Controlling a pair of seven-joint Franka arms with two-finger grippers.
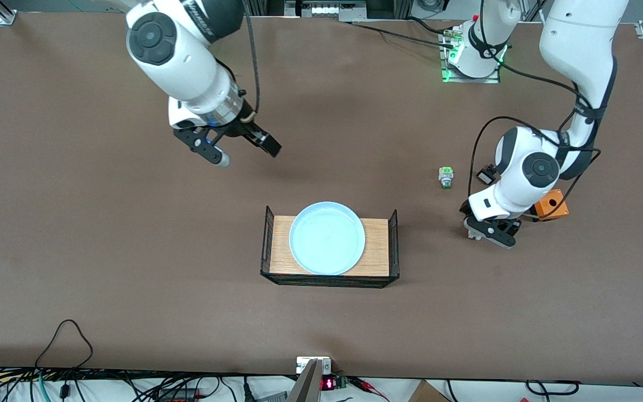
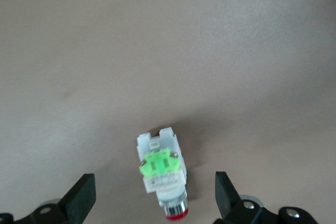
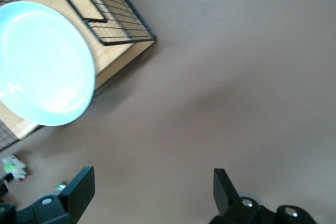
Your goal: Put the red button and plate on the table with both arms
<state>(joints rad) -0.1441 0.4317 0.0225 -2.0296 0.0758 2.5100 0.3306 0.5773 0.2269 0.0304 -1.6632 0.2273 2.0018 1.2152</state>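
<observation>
The red button (image 2: 163, 174) lies on the brown table (image 2: 168, 40), its red cap toward the wrist camera. My left gripper (image 2: 155, 182) stands open just over it, a finger on each side and neither touching. In the front view this gripper (image 1: 489, 234) is low at the left arm's end of the table and hides the button. The pale blue plate (image 1: 327, 238) rests on a wooden tray (image 1: 380, 245) with black wire ends. My right gripper (image 1: 248, 155) hangs open and empty over bare table, toward the right arm's end. In its wrist view the gripper (image 3: 153, 177) is empty and the plate (image 3: 42, 61) shows.
A similar small part with a green tip (image 1: 446, 177) stands on the table beside the left arm. An orange box (image 1: 550, 205) and a small black part (image 1: 485, 176) sit close to the left wrist. Cables run along the table's near edge.
</observation>
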